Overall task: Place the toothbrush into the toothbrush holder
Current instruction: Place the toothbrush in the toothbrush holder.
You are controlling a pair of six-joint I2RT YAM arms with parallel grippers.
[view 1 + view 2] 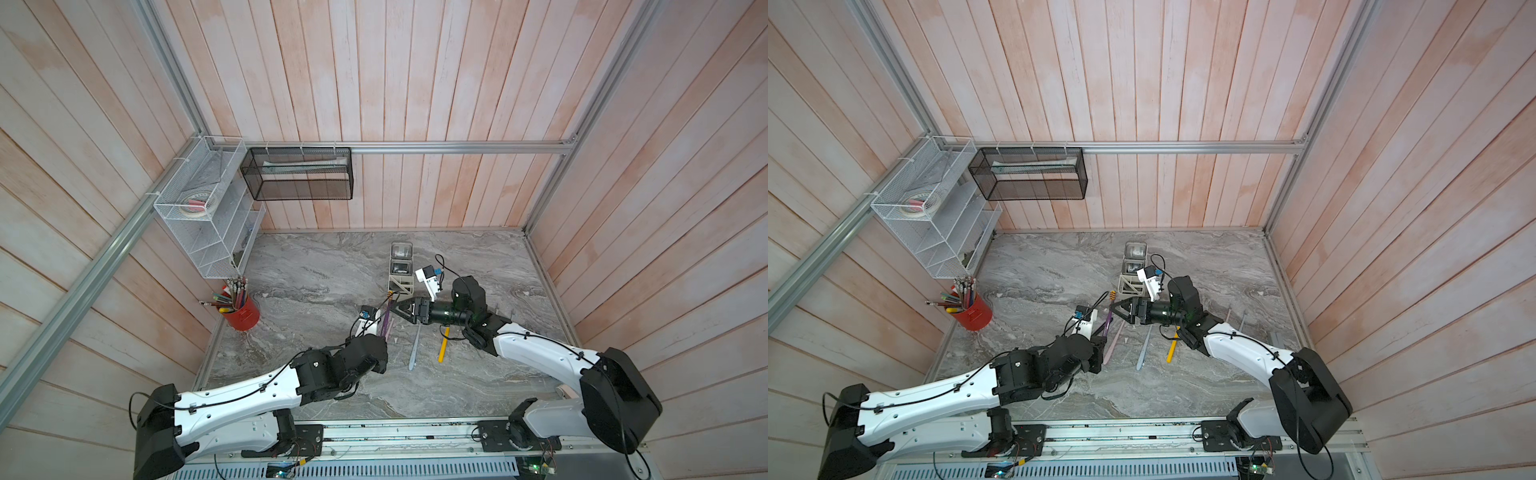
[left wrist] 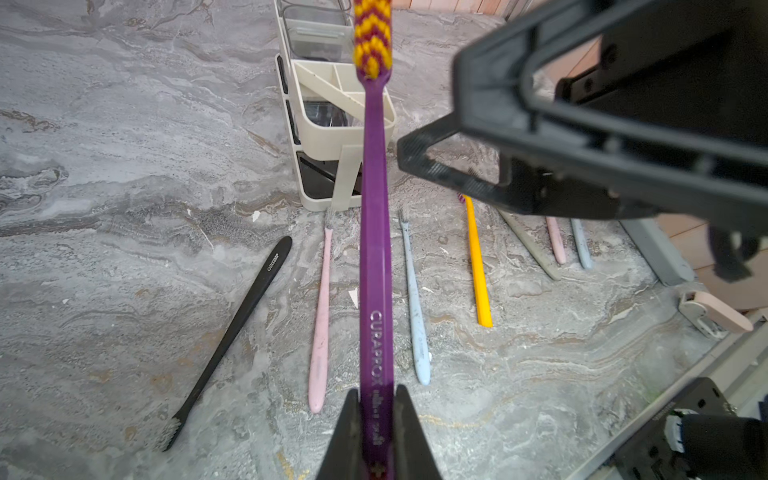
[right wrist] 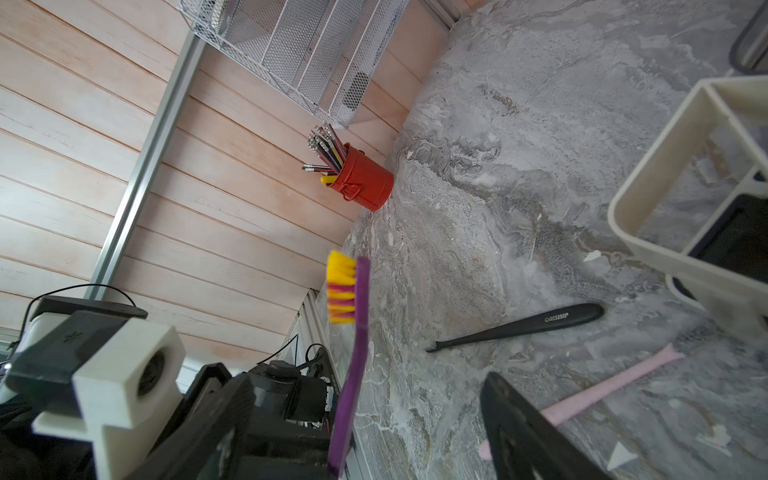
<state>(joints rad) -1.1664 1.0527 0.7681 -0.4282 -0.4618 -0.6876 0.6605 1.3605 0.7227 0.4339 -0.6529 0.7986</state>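
The left arm (image 1: 249, 395) had its jaws clamped tight on the tail end of the purple toothbrush (image 2: 376, 249), which was held clear of the worktop (image 1: 332, 270) with its yellow-and-red bristle head pointing toward the toothbrush holder (image 2: 316, 137), short of it and in none of its compartments. The right arm (image 1: 540, 345) had reached in from the side with its jaws spread wide and nothing in them; in the right wrist view the purple shaft stood between the two fingers without touching either. This looked like a handover, and the likely trouble lay there: if the right jaws closed off-centre on the thin neck, the brush could twist in the left grip, and if the left jaws let go before the right ones had bitten, it would drop. The right arm also hung just beside the cream holder, so a careless swing could knock the light caddy over or shove it. The compartments looked narrow, with a slanted divider, so a tilted brush might catch on the rim. Below lay a black toothbrush (image 2: 237, 324), a pink toothbrush (image 2: 322, 316), a pale blue toothbrush (image 2: 415, 303) and a yellow toothbrush (image 2: 478, 266), all loose near the holder's foot. The red pen cup (image 1: 243, 313) and white wire rack (image 1: 199, 216) stood well apart
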